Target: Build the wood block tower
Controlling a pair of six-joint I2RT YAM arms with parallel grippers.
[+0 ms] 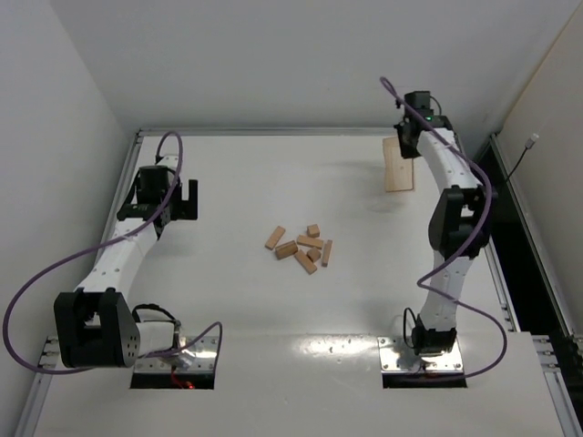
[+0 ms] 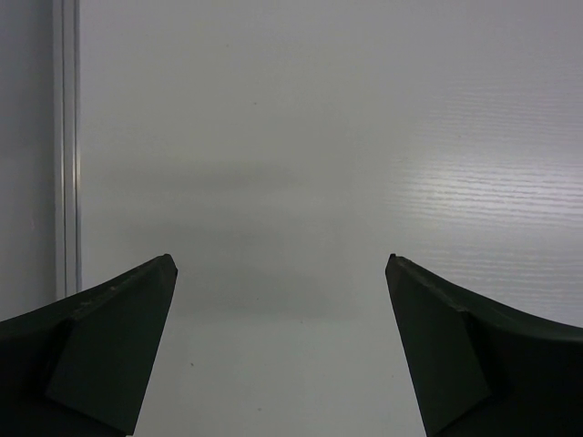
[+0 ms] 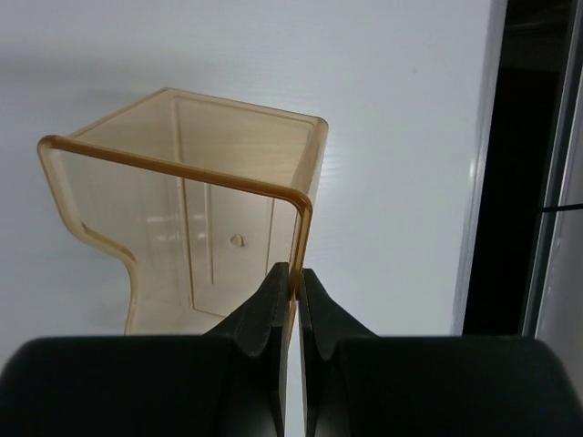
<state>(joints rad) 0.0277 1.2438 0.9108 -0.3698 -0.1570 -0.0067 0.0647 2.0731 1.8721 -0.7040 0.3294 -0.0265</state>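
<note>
At the bottom of the top view the two arm bases sat bolted to the near edge of the bench point(image 1: 273, 328), and nothing of the task lay close to them. A little farther up, around the centre of the frame, the wood blocks point(image 1: 301, 248) lay in a loose scatter flat on the bench, some touching or just beside one another, lying at different angles, and none that I could see rested on top of another. To the left of the frame and slightly farther back, the left pincer point(image 1: 187, 198) hung over bare bench well apart from the blocks; its wrist view showed the two fingers spread wide with only white surface between them, so it was open and held nothing. Farthest away, in the upper right of the frame, the right pincer point(image 3: 294, 273) was closed on the thin rim of a translucent tan tray point(image 3: 182, 209), which appeared empty and lay well apart from the blocks. As I judged it, the stacking itself had not begun: the blocks were out on the bench, but every layer was yet to be laid, and the right arm would first have to let go of the tray before it could help.
</note>
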